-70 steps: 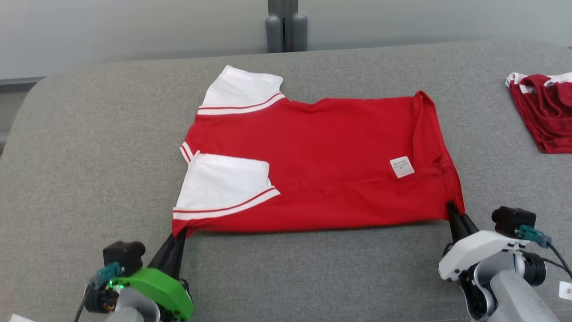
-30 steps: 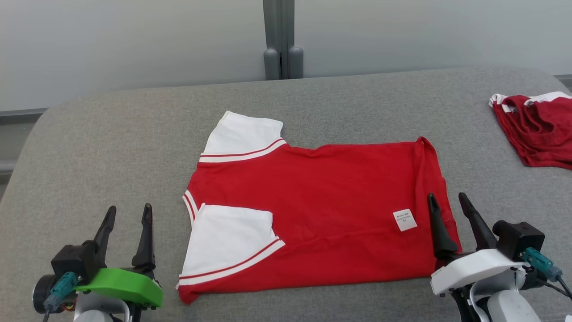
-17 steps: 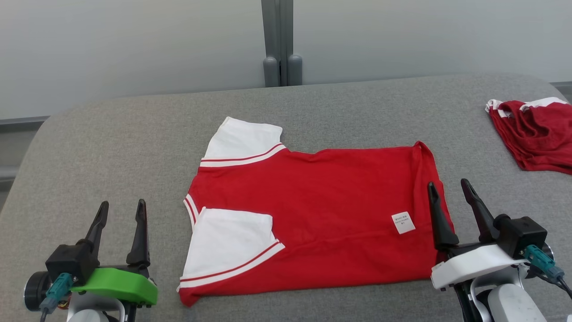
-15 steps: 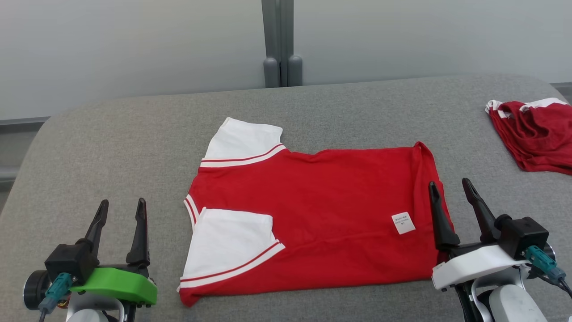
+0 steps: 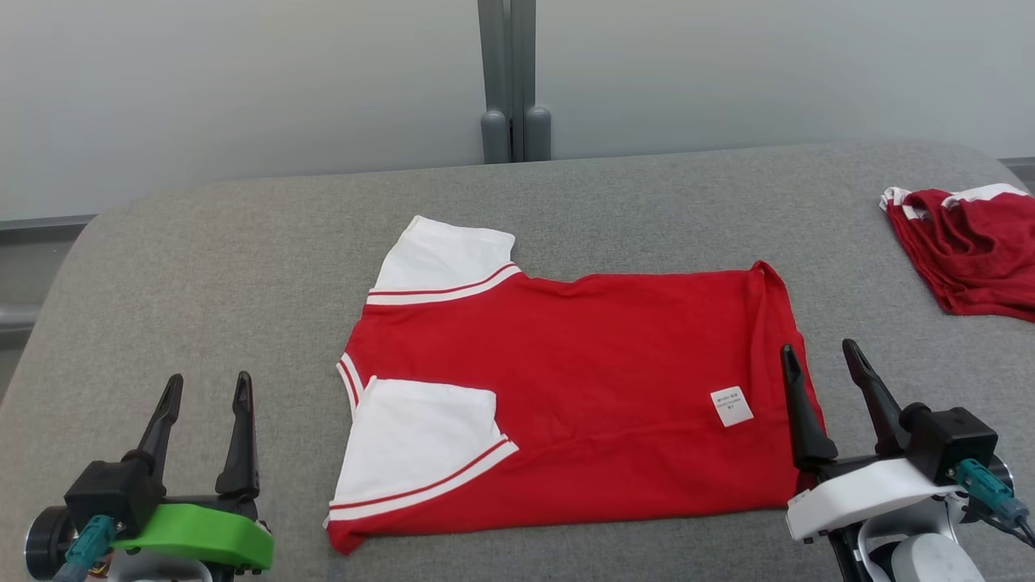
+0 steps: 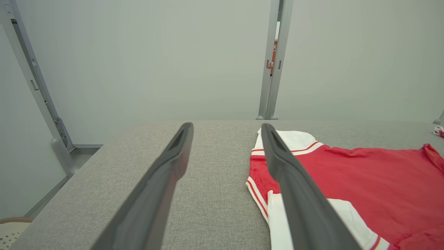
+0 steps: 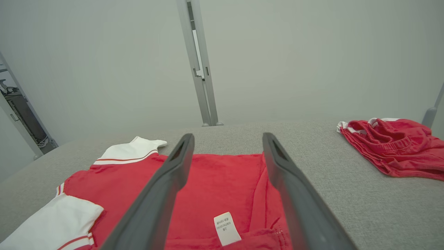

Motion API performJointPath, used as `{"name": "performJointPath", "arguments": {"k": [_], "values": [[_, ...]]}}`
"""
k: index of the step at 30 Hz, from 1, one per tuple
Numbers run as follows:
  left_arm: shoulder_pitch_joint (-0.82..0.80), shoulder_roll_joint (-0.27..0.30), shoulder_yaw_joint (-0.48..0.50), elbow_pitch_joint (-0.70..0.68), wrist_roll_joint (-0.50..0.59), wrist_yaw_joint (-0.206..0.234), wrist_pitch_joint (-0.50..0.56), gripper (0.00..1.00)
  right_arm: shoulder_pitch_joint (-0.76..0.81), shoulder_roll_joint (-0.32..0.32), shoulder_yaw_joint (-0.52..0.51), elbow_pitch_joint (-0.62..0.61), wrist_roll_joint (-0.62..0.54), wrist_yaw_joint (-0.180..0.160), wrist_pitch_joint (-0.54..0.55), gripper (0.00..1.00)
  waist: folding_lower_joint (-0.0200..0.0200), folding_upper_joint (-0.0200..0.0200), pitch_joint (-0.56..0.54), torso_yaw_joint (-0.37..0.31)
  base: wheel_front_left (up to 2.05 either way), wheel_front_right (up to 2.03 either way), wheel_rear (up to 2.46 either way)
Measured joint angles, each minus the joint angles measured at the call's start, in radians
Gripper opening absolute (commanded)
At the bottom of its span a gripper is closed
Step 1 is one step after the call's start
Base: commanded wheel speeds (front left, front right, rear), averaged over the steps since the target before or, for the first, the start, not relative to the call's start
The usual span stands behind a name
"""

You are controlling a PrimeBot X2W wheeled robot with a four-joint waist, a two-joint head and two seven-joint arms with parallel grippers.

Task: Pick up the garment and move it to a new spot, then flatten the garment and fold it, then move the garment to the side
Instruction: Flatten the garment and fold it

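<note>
garment (image 5: 582,388): 1 | red clothes pile (image 5: 970,250): 1 | claws: 2, left claw (image 5: 208,378), right claw (image 5: 818,347)

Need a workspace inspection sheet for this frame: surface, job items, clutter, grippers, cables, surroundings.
Surface: grey fabric table, no stains seen.
Job's things: red shirt lies flat mid-table, near white sleeve folded onto the body, far sleeve out, white label facing up.
Clutter: second red garment bunched at the far right.
Grippers: left gripper open beside the shirt, empty; right gripper open over the shirt's right edge, empty.
Cables: left wrist connector and right wrist connector, both off the cloth.
Surroundings: pale wall, grey post behind the table.
</note>
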Motion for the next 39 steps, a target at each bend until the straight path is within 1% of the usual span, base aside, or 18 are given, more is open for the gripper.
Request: {"name": "performJointPath", "arguments": {"k": [29,35,39], "values": [[0.028,-0.024,0.008,0.034,-0.008,-0.006,-0.001,1.00,0.011,0.008,-0.019,0.048,-0.007,0.000,0.004,1.00,0.0000,0.0000,-0.007,0.006,0.00,0.00,0.00],[0.028,-0.025,0.010,0.045,-0.004,-0.015,-0.001,1.00,0.005,0.009,-0.020,0.060,-0.008,0.000,0.004,1.00,0.0000,0.0000,-0.002,0.006,0.00,0.00,0.00],[-0.003,-0.019,0.005,0.050,0.002,-0.024,-0.001,1.00,-0.033,0.006,-0.022,0.076,-0.010,0.000,0.017,1.00,0.0000,0.0000,0.007,0.003,0.00,0.00,0.00]]}}
